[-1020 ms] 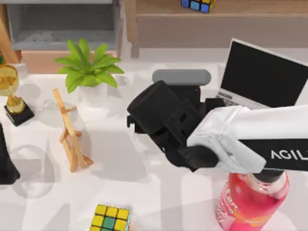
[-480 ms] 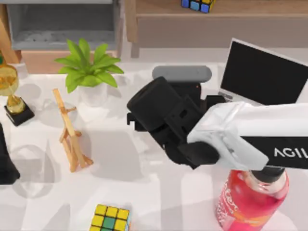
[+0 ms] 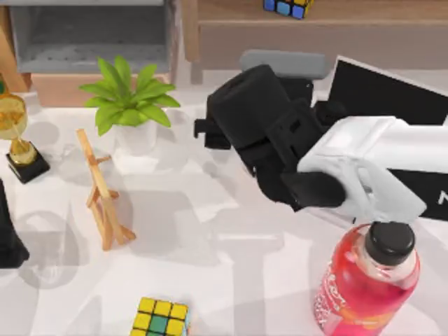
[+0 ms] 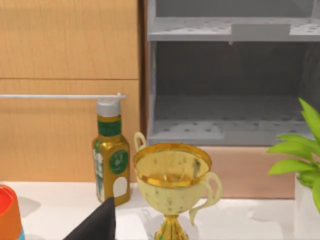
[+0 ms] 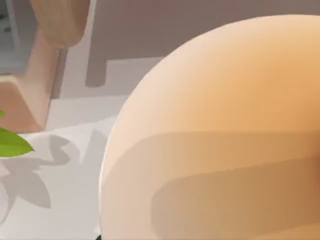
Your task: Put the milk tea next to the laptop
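The milk tea [image 5: 220, 135] looms close in the right wrist view as a smooth peach-orange curved wall; in the top view my right arm hides it. My right gripper [image 3: 274, 91] is at the back of the table, just left of the laptop [image 3: 392, 105], and it is shut on the milk tea. The laptop's black screen stands upright at the back right, and my right arm covers its keyboard. My left gripper [image 3: 7, 241] is parked at the table's left edge.
A pink-red bottle [image 3: 367, 287] with a black cap stands at the front right, under my right arm. On the left are a potted plant [image 3: 129, 98], a wooden easel [image 3: 101, 192] and a gold trophy [image 3: 17, 133]. A Rubik's cube [image 3: 162, 317] lies front centre.
My right arm has moved toward the back and right, closer to the laptop, uncovering the pink-red bottle's black cap. The left arm has not moved.
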Tool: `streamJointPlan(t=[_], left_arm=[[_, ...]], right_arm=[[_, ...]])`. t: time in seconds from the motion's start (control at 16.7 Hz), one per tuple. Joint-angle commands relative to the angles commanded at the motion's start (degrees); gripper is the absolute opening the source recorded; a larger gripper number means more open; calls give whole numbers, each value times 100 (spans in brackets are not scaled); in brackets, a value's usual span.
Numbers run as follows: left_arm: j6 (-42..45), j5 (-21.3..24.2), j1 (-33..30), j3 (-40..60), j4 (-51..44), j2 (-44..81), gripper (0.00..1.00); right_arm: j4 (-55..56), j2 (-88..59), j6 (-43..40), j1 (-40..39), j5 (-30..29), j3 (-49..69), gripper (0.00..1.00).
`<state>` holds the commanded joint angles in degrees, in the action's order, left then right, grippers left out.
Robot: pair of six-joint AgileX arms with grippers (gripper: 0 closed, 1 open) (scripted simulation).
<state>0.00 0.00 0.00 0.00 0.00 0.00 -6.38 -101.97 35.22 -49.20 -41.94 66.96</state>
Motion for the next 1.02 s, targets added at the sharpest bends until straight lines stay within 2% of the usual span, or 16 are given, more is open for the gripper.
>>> streamJointPlan(t=[0.24, 0.54, 0.78, 1.02], left_arm=[[0, 0, 0, 0, 0, 0, 100], [0, 0, 0, 0, 0, 0, 100], [0, 0, 0, 0, 0, 0, 100], [0, 0, 0, 0, 0, 0, 100]], right_arm=[[176, 873, -669, 873, 241, 41, 0], [317, 1974, -1839, 2427, 851, -301, 0], [391, 2602, -2760, 3707, 1664, -895, 0], [491, 2870, -3404, 4655, 2761, -1721, 0]])
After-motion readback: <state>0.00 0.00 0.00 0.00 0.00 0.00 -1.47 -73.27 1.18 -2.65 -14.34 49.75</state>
